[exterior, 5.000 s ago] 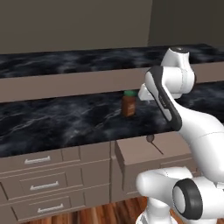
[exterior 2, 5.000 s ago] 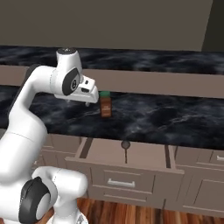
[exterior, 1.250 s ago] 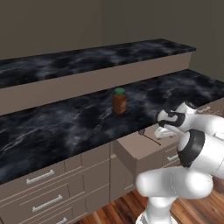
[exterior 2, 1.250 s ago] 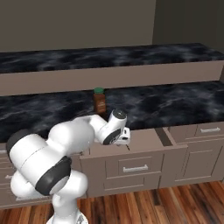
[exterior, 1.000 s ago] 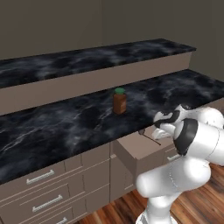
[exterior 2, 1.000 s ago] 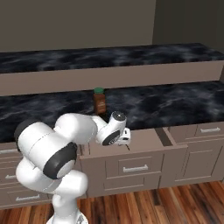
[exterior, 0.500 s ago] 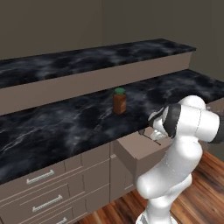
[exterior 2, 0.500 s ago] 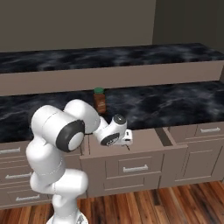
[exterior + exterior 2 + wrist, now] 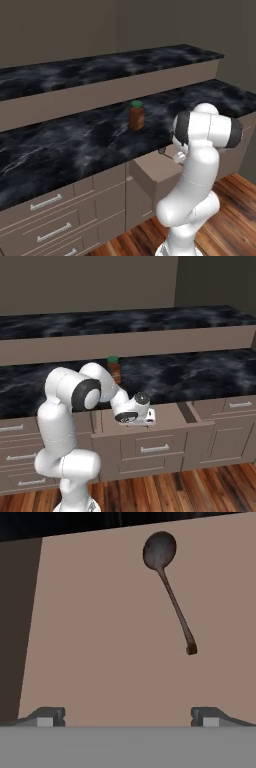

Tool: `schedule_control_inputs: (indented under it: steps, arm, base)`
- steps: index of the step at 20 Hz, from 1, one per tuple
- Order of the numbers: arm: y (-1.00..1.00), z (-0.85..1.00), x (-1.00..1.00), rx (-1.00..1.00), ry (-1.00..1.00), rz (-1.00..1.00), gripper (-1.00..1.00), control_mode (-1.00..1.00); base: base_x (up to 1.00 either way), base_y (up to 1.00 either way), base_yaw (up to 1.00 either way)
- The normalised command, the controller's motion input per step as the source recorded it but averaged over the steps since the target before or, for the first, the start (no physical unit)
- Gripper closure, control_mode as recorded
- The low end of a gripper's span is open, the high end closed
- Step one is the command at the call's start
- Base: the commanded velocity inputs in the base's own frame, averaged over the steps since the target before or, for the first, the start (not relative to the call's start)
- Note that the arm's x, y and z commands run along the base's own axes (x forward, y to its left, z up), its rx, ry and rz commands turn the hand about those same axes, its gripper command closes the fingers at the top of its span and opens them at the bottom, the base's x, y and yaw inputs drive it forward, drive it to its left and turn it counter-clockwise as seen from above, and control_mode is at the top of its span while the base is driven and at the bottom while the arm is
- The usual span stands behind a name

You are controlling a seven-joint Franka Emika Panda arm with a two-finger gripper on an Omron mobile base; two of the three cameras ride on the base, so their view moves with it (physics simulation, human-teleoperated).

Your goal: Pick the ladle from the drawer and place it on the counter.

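You are at the approach stage of the pick: the gripper (image 9: 128,714) hangs over the open drawer (image 9: 100,637) with its jaws spread to full width and nothing between them. The ladle (image 9: 170,587) lies flat on the drawer floor, ahead of the fingertips (image 9: 47,714) and offset toward the right-hand one in the hand view; its round bowl points toward the dark counter edge at the top of that view and its slim handle runs back toward you at a slight slant. In the right base view the hand (image 9: 134,415) sits low above the drawer (image 9: 170,428), just in front of the counter (image 9: 200,376); the brown jar (image 9: 114,369) stands on the counter behind it, well clear of the drawer. Before descending, shift the hand so that the handle, not the bowl, lies midway between the jaws, and roll the wrist until the jaws close across the handle rather than along it. Aim for the middle of the handle; a grip near its tip would probably let the bowl swing down. Descend until the tips almost touch the drawer floor, since the handle is thin and lies flat. Keep clear of the drawer's side wall at the left of the hand view.
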Motion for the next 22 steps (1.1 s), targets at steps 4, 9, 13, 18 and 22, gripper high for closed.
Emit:
schedule_control_inputs:
  steps: [4, 9, 13, 18, 22]
  arm:
    - [-0.24, -0.26, 0.00, -0.04, 0.00, 0.00, -1.00, -1.00]
    - [-0.37, -0.16, -0.13, -0.12, 0.00, 0.04, -1.00, -1.00]
    - [-0.53, -0.08, -0.45, -0.16, 0.00, 0.10, -1.00, -1.00]
    - [-0.70, -0.02, -0.73, -0.09, 0.00, 0.11, -1.00, -1.00]
    - [-0.72, -0.04, -0.69, -0.04, 0.00, 0.12, -1.00, -1.00]
  base:
    - [0.00, 0.00, 0.00]
    - [0.00, 0.00, 0.00]
    - [0.00, 0.00, 0.00]
    - [0.00, 0.00, 0.00]
    - [0.00, 0.00, 0.00]
